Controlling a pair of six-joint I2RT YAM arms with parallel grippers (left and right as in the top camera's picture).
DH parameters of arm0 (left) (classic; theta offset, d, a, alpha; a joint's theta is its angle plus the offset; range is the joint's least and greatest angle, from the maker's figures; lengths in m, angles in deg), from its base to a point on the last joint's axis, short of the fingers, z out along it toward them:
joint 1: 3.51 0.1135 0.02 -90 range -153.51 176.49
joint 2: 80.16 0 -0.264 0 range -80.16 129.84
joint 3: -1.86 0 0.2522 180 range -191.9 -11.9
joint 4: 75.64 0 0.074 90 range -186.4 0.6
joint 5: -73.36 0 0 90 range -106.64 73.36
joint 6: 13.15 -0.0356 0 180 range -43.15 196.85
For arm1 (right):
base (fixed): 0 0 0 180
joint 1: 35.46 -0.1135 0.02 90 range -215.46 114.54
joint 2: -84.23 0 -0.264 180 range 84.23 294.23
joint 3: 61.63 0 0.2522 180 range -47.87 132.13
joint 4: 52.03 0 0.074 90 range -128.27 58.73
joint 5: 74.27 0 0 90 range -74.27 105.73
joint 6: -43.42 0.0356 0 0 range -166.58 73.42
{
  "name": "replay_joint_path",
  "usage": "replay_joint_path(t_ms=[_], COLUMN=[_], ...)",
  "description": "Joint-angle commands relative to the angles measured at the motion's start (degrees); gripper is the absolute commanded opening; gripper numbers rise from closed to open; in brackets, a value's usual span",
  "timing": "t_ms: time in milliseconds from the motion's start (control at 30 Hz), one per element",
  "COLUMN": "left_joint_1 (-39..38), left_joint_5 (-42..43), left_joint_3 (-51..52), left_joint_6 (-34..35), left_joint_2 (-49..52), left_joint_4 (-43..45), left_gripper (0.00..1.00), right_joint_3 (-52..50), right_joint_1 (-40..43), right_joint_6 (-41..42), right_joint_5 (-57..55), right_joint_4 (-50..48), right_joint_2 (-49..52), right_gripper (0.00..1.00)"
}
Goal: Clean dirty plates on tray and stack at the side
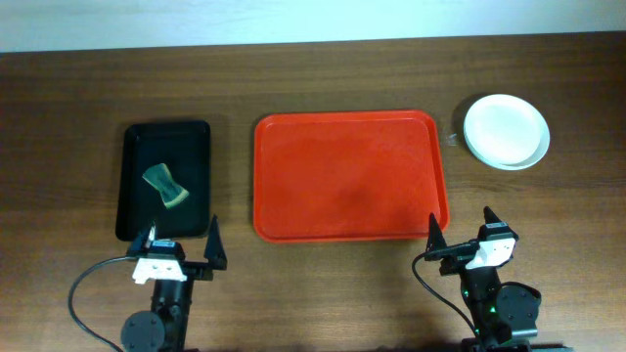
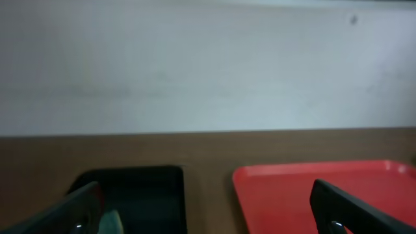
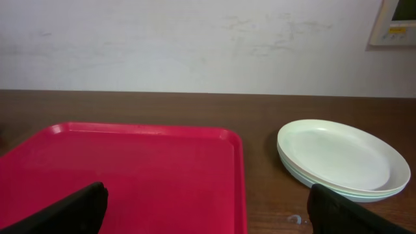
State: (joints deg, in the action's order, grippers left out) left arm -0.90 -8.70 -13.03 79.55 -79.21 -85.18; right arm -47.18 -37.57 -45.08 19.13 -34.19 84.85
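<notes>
The red tray (image 1: 349, 176) lies mid-table with nothing on it; it also shows in the left wrist view (image 2: 312, 185) and the right wrist view (image 3: 130, 175). The plates (image 1: 506, 131) sit stacked on the table right of the tray, pale and clean on top; they also show in the right wrist view (image 3: 341, 158). My left gripper (image 1: 182, 248) is open and empty near the front edge, below the black tray. My right gripper (image 1: 462, 235) is open and empty near the tray's front right corner.
A black tray (image 1: 165, 180) stands left of the red tray and holds a green sponge (image 1: 165, 186). A small wet spot (image 3: 296, 220) lies on the wood between the red tray and the plates. A pale wall rises behind the table.
</notes>
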Motion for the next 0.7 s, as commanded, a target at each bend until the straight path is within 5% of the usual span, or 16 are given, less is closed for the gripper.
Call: replay_joint_path(t_ms=[0,133,667], left_joint_1=[-0.39,-0.39,-0.37], left_joint_5=[-3.58,-8.13,-12.59], left_joint_3=[0.61,0.61,0.61], left_joint_6=[-1.07,-1.05,-2.29], left_joint_2=[-0.68,-0.68,-0.68], left_joint_4=[-2.29,-9.31,-8.87], left_gripper=[0.99,0.99,0.99], right_joint_3=[-0.37,-0.37,-0.37], right_joint_1=[0.31,0.31,0.31], right_joint_6=[0.31,0.31,0.31], right_joint_5=[-0.68,-0.68,-0.68], right_joint_4=[0.26,0.26,0.26], right_joint_2=[-0.42,-0.42,-0.42], right_gripper=[0.99,0.99,0.98])
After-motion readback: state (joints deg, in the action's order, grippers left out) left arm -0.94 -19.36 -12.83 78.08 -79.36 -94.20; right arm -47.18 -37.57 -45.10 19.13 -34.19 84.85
